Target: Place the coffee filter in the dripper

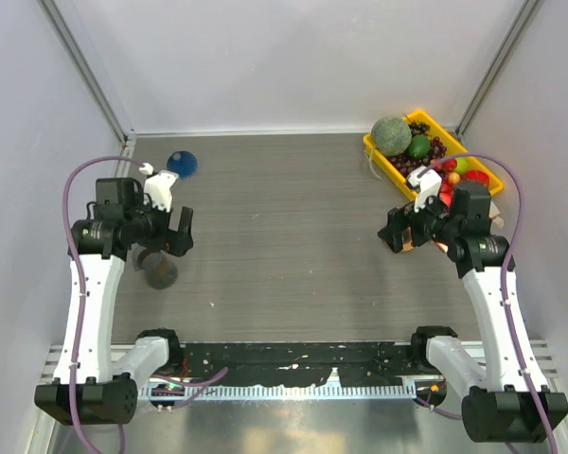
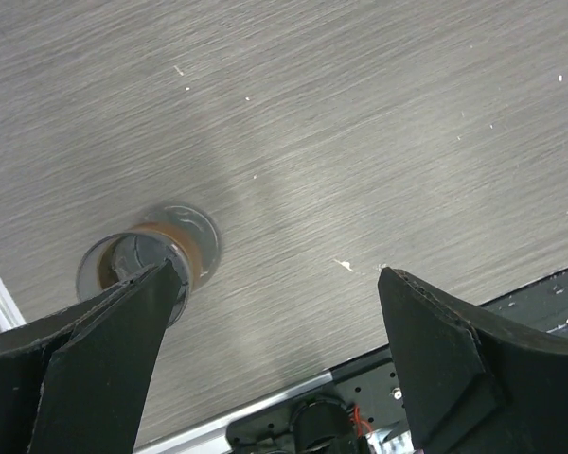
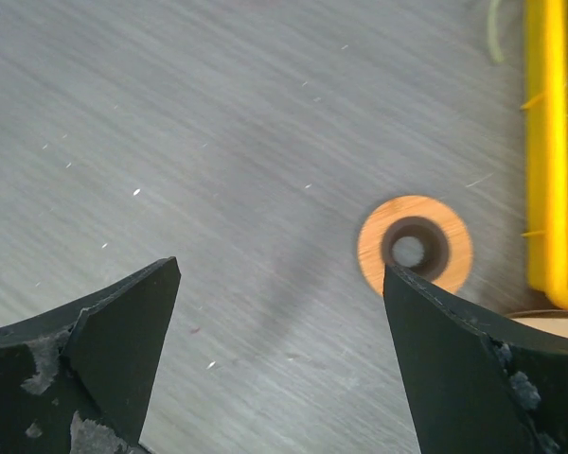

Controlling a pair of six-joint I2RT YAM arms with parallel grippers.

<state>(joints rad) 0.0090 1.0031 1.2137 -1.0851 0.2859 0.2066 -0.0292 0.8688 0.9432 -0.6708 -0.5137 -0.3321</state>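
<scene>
The dark blue dripper (image 1: 182, 163) sits at the far left of the table, beyond my left gripper (image 1: 177, 233). That gripper is open and empty, hovering over the table in the left wrist view (image 2: 279, 274). A light tan edge (image 3: 549, 323), possibly the coffee filter, shows at the near end of the yellow tray. It also peeks out beside my right arm (image 1: 496, 214) and is mostly hidden. My right gripper (image 1: 398, 233) is open and empty (image 3: 282, 268), well left of that edge.
A round clear cup with a brown band (image 1: 159, 271) stands just near-side of the left gripper, by its left finger (image 2: 151, 257). An orange wooden ring (image 3: 415, 248) lies by the right finger. A yellow tray (image 1: 379, 154) of fruit is at the back right.
</scene>
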